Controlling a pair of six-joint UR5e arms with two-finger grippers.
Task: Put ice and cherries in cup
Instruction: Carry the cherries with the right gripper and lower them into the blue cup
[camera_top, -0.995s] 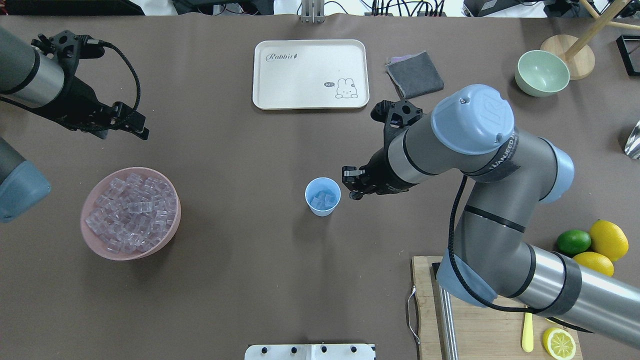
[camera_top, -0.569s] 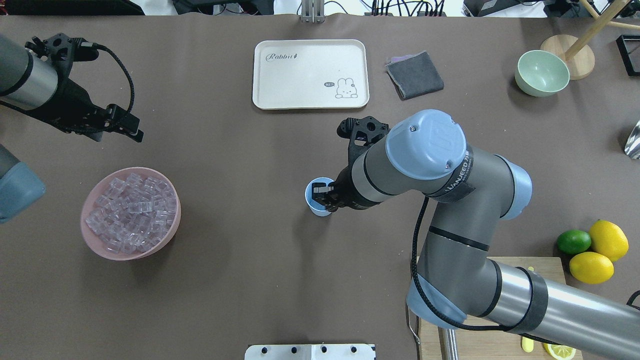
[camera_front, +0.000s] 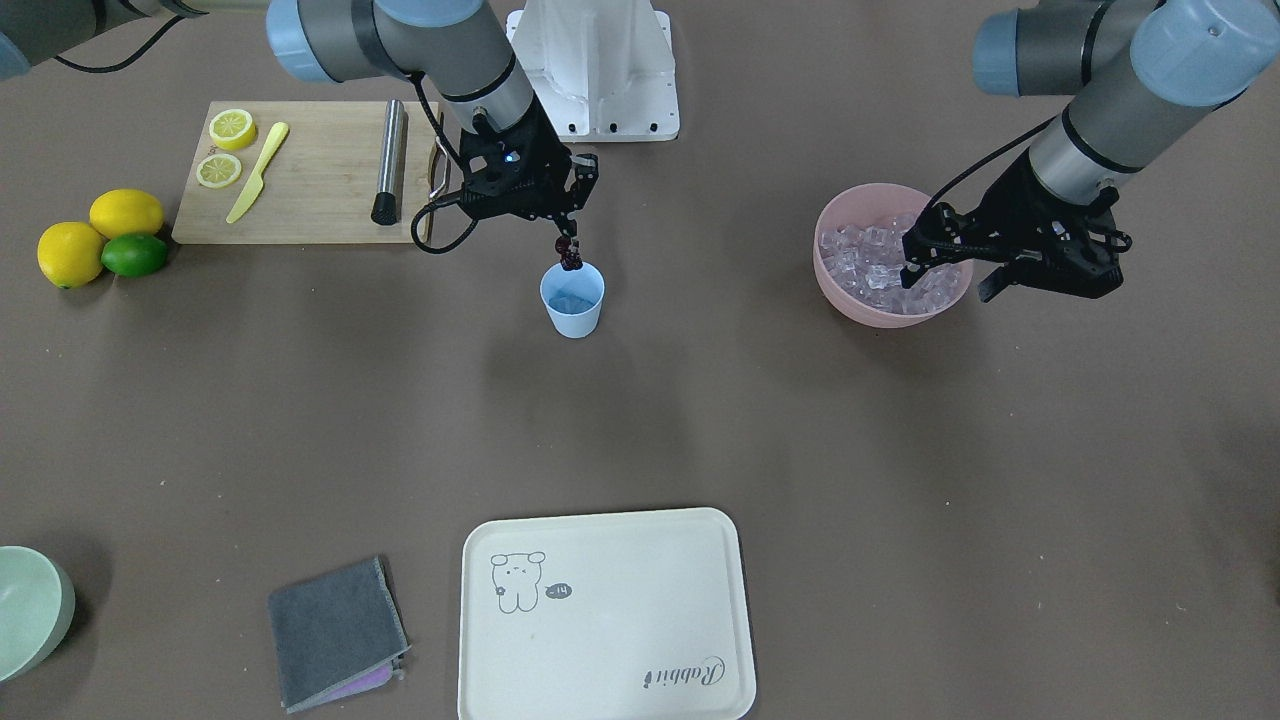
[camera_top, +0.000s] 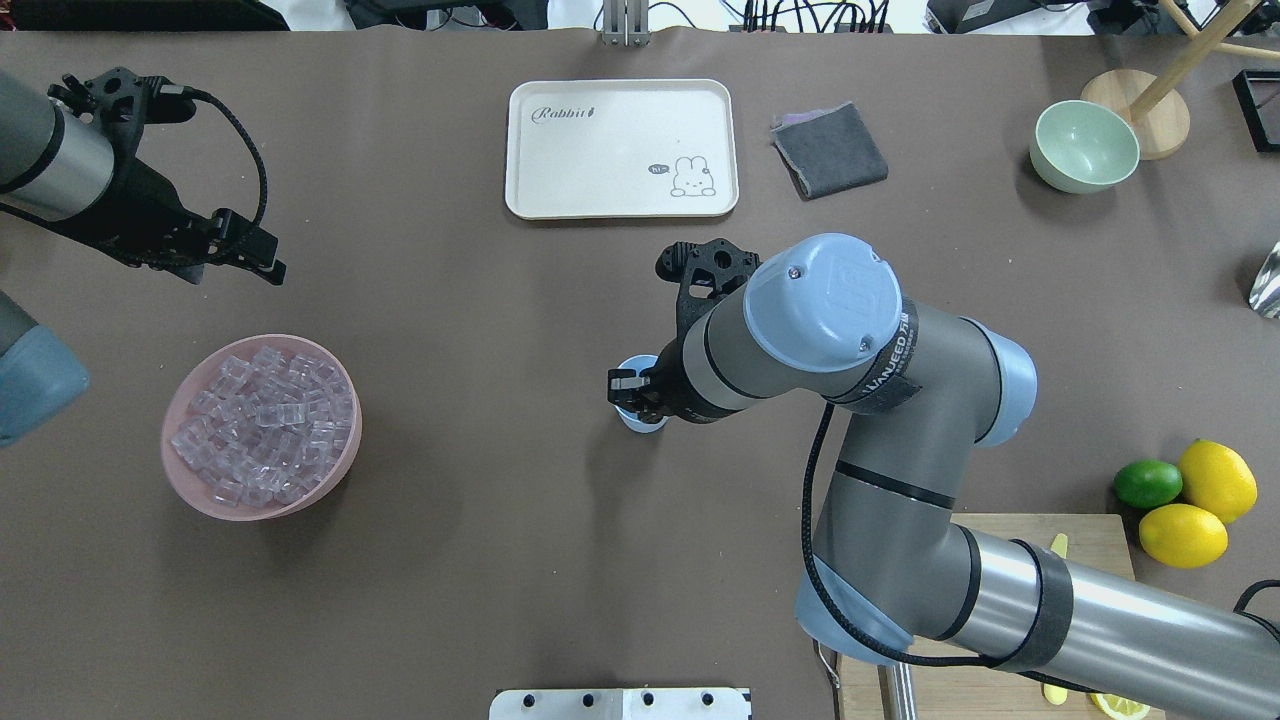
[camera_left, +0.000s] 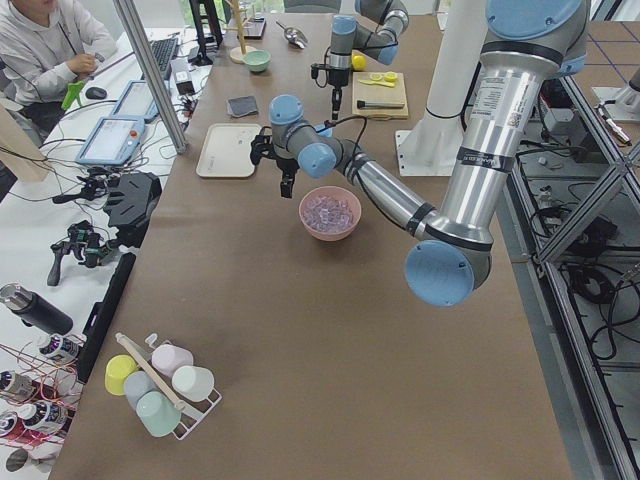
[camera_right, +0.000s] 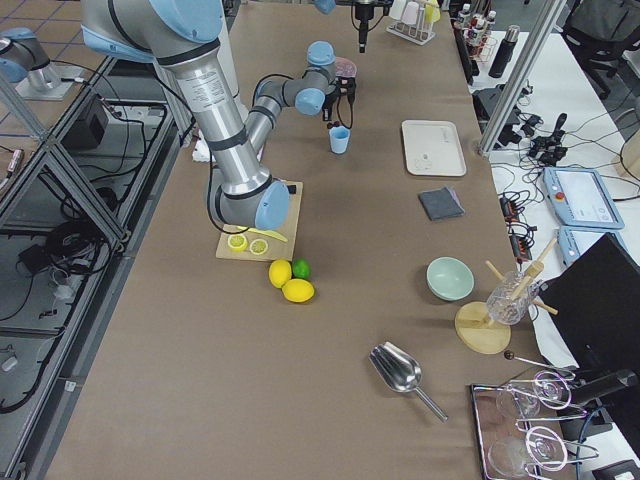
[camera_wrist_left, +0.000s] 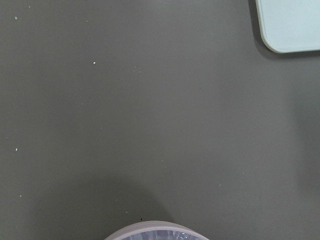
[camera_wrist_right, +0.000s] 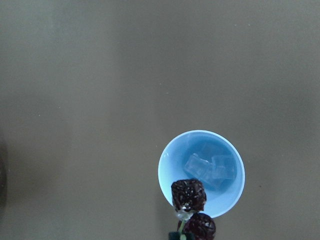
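Observation:
The light-blue cup (camera_wrist_right: 201, 172) stands mid-table and holds a few ice cubes (camera_wrist_right: 210, 167). My right gripper (camera_front: 565, 232) is shut on the stem of the dark red cherries (camera_wrist_right: 189, 195), which hang just above the cup's near rim (camera_front: 573, 300). In the overhead view the right gripper (camera_top: 626, 385) hides most of the cup (camera_top: 633, 420). The pink bowl (camera_top: 255, 511) full of ice (camera_top: 265, 420) sits at the left. My left gripper (camera_top: 262, 256) is open and empty, raised beyond the pink bowl.
A cream rabbit tray (camera_top: 620, 148), a grey cloth (camera_top: 830, 150) and a pale green bowl (camera_top: 1085, 147) lie at the far side. Two lemons and a lime (camera_top: 1185, 490) sit at the right beside a cutting board (camera_front: 300, 185) with lemon halves, knife and metal cylinder.
My right arm has swung left, carrying the cherries from beside the cup to over its rim. My left arm has drawn back slightly.

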